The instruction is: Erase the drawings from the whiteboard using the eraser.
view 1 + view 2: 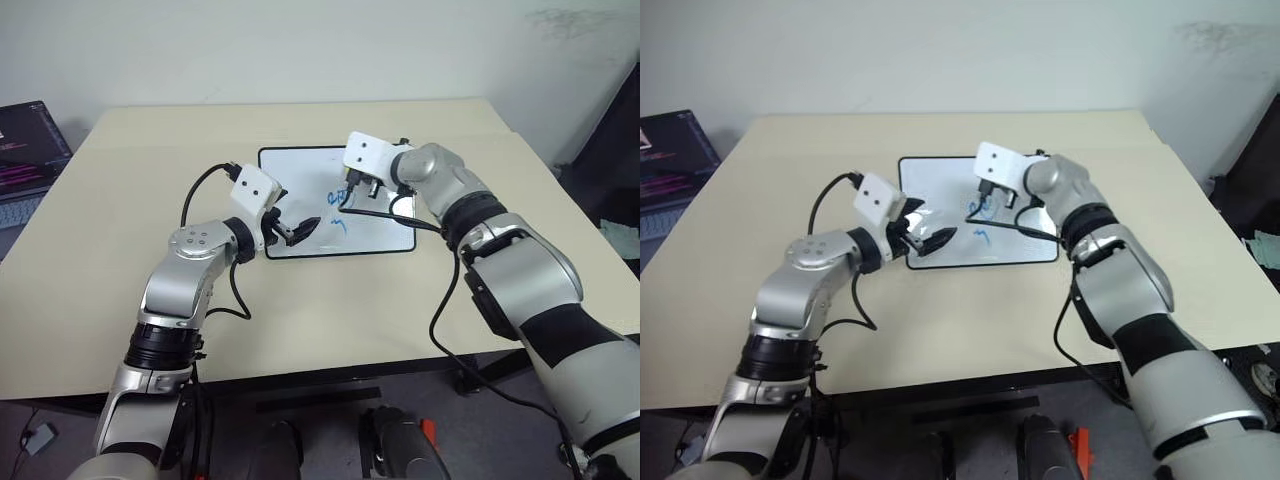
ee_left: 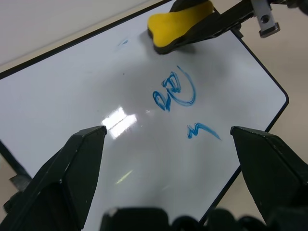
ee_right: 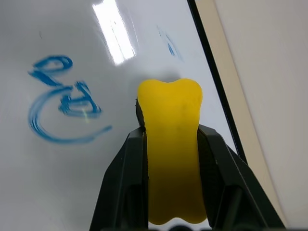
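The whiteboard (image 1: pixel 300 175) lies flat in the middle of the table, with a thin black frame. The drawings are blue marker: a looped scribble (image 2: pixel 175 91), a short zigzag (image 2: pixel 202 130) beside it, and a faint smear (image 3: pixel 168 43) near the board's edge. My right gripper (image 3: pixel 171 132) is shut on the yellow eraser (image 3: pixel 171 159), whose end rests on the board next to the looped scribble (image 3: pixel 62 106). My left gripper (image 2: pixel 166 139) is open over the board's near left corner, with nothing between its fingers.
The beige table (image 1: pixel 150 250) spreads wide around the board. A laptop (image 1: pixel 25 150) with a lit screen stands at the far left edge. Black cables (image 1: pixel 380 215) trail from both wrists across the board and table. Dark cloth (image 1: pixel 615 150) hangs at the right.
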Action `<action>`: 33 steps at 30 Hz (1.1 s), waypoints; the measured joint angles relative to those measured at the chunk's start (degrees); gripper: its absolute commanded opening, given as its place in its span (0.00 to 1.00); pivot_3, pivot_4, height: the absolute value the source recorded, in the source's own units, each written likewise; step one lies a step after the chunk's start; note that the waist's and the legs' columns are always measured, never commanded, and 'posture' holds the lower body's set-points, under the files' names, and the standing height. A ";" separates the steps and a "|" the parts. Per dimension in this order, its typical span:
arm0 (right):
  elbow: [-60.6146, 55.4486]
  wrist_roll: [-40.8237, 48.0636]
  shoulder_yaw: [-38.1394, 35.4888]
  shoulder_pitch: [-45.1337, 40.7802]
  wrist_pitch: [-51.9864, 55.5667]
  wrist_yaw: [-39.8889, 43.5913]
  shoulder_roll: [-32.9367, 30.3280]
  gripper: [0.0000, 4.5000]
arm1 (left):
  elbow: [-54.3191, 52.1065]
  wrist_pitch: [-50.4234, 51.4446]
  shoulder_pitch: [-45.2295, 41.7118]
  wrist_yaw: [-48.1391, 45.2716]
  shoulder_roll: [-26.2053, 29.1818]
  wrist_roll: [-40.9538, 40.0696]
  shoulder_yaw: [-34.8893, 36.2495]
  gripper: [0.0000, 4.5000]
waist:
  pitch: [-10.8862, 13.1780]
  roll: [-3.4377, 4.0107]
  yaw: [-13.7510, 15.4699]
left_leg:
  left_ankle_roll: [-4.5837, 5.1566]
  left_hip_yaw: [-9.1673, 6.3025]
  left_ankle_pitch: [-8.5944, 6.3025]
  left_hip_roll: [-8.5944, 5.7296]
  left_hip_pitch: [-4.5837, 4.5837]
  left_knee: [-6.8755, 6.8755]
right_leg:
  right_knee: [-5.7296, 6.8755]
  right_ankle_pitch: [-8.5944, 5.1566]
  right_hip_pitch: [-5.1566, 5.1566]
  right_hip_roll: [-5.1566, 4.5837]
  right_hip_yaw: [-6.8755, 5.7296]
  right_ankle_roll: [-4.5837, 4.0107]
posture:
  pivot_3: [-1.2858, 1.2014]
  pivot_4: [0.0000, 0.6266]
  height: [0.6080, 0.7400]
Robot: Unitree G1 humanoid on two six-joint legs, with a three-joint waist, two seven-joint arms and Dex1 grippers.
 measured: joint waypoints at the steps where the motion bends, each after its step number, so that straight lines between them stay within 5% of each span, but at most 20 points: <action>1: 0.38 0.08 -0.27 -0.45 0.07 -0.22 1.15 0.22 | -0.06 0.05 0.26 0.05 0.01 0.00 0.02 1.00 | 0.00 0.00 -0.16 | 0.00 0.01 0.00 0.00 0.00 -0.03 | 0.01 0.00 -0.02 0.00 0.01 0.00 | 0.52 0.24 1.00; 16: 0.98 0.64 -1.52 -3.32 0.52 -4.66 5.50 0.22 | -1.04 1.12 1.46 1.17 0.11 -0.04 1.08 1.00 | 0.02 0.01 1.79 | -0.07 -0.01 -0.04 -0.02 -1.00 -0.34 | -0.06 0.14 -1.05 0.00 -0.05 0.34 | 0.52 0.24 1.00; 33: -1.69 -0.09 -0.28 1.46 -1.11 -1.09 -5.18 0.22 | -0.40 0.79 0.26 0.67 -0.06 -0.05 0.97 1.00 | -0.01 -0.01 2.41 | -0.06 -0.04 -0.03 -0.05 -0.84 0.27 | 0.13 0.02 -0.64 -0.02 -0.05 0.13 | 0.52 0.24 1.00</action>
